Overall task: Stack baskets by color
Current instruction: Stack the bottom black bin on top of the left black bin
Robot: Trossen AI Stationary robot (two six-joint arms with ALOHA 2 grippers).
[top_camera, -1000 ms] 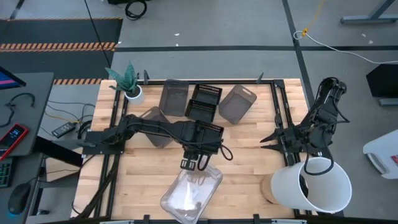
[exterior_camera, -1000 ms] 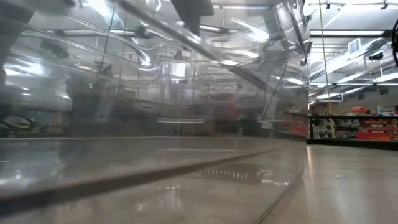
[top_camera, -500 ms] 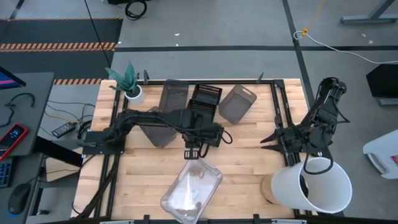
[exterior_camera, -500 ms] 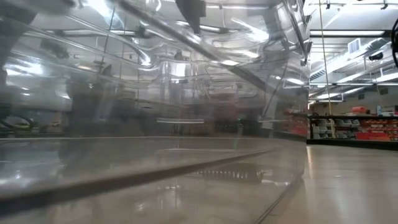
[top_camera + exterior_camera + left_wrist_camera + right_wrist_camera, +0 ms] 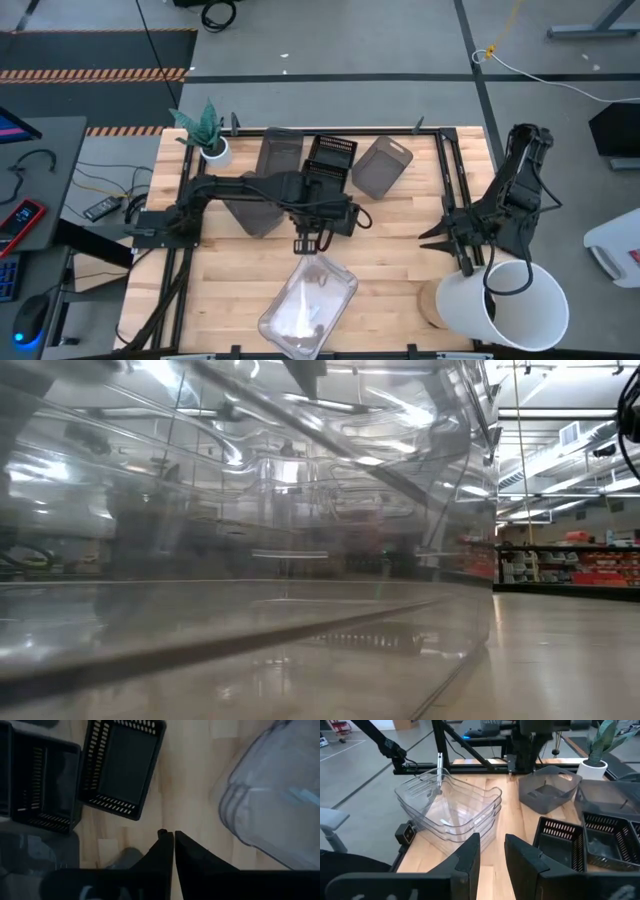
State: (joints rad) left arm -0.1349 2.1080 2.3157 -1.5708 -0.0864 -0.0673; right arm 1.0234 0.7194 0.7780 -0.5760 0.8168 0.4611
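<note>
A stack of clear baskets [image 5: 308,308], nested one in another, stands on the table near its front edge; its wall fills the low view [image 5: 250,560]. My left gripper [image 5: 308,245] hangs shut just beyond the stack's far end, pointing down over bare wood [image 5: 173,836]. Black lattice baskets [image 5: 328,165] [image 5: 125,765] stand on the table behind it. Grey baskets [image 5: 382,165] lie along the far edge, one [image 5: 250,205] under my left arm. My right gripper [image 5: 430,235] waits open at the table's right side, pointing toward the middle [image 5: 492,845].
A big white bucket [image 5: 510,295] stands at the near right corner, beside my right arm. A small white plant pot [image 5: 212,145] is at the far left corner. Bare wood lies between the clear stack and my right gripper.
My left gripper has risen from the far end of the clear stack and drawn back toward the table's far edge, and its fingers have shut on nothing. The clear stack has stayed where it was.
</note>
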